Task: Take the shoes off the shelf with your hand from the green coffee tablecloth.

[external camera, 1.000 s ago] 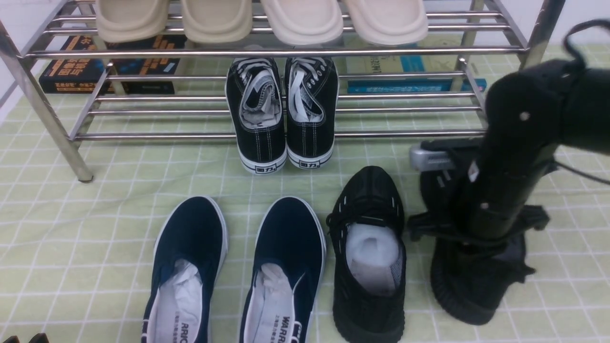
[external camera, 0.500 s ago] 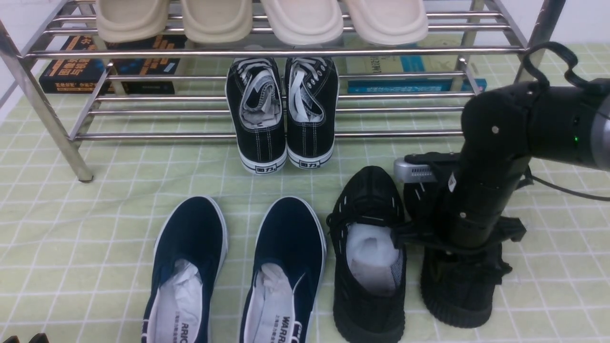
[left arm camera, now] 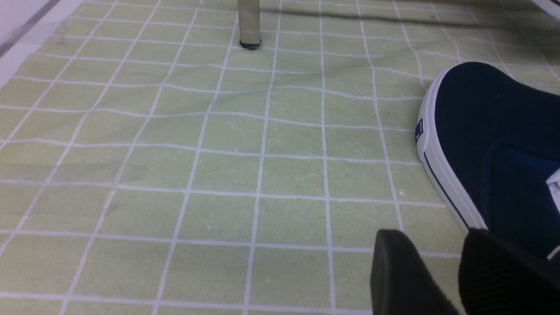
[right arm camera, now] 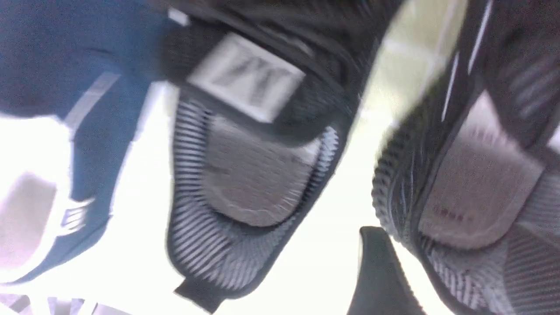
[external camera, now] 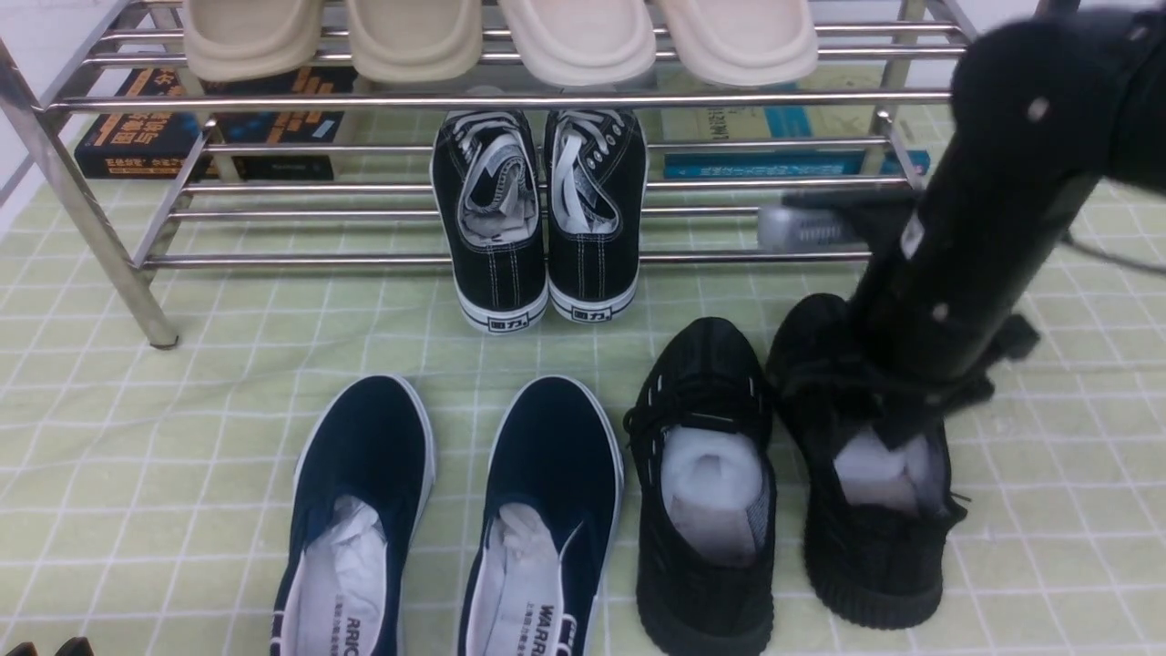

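4 slippers (external camera: 414,36), 2 lace-ups (external camera: 496,246), 2 slip-ons (external camera: 364,446) — 2 blk sneakers (external camera: 701,383).

A robotics test bench is standing in for a home entryway: a chrome shoe rack (external camera: 510,98) is sitting on a wrinkled green grid tablecloth (external camera: 228,364) rather than a floor, beige slippers (external camera: 583,36) are lining its upper tier, books (external camera: 137,146) are lying behind it, and a black robot arm (external camera: 984,228) is reaching in against a bare white wall (external camera: 27,27).

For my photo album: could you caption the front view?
Black robot arm above the right of two all-black knit sneakers on pale green grid-lined cloth.
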Robot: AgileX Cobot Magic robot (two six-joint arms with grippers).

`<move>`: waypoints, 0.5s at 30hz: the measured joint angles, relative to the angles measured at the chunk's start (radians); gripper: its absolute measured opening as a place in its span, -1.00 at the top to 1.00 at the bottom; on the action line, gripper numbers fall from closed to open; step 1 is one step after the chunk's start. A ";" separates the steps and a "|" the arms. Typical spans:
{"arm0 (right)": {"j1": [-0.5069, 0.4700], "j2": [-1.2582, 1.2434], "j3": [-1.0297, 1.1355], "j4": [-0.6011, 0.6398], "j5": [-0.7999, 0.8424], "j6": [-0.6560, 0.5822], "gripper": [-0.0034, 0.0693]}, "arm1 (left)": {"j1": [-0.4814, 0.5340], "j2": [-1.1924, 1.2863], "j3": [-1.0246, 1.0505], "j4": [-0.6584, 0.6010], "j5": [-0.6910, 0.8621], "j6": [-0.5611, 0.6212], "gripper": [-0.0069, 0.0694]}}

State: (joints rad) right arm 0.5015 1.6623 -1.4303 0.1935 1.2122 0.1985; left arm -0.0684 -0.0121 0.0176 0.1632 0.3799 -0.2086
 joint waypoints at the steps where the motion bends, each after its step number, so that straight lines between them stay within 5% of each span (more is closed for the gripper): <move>1: 0.000 -0.022 -0.010 0.004 0.001 -0.020 -0.14 | 0.000 0.000 0.000 0.000 0.000 0.000 0.19; 4: 0.000 -0.078 -0.014 0.010 0.006 -0.054 -0.03 | 0.000 0.000 0.000 0.000 0.000 0.000 0.19; 15: 0.000 -0.581 0.205 -0.046 0.031 -0.136 0.86 | 0.000 0.000 0.000 0.000 0.000 0.000 0.19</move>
State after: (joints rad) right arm 0.5015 1.0809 -1.2252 0.1471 1.2430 0.0628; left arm -0.0684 -0.0121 0.0176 0.1632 0.3799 -0.2086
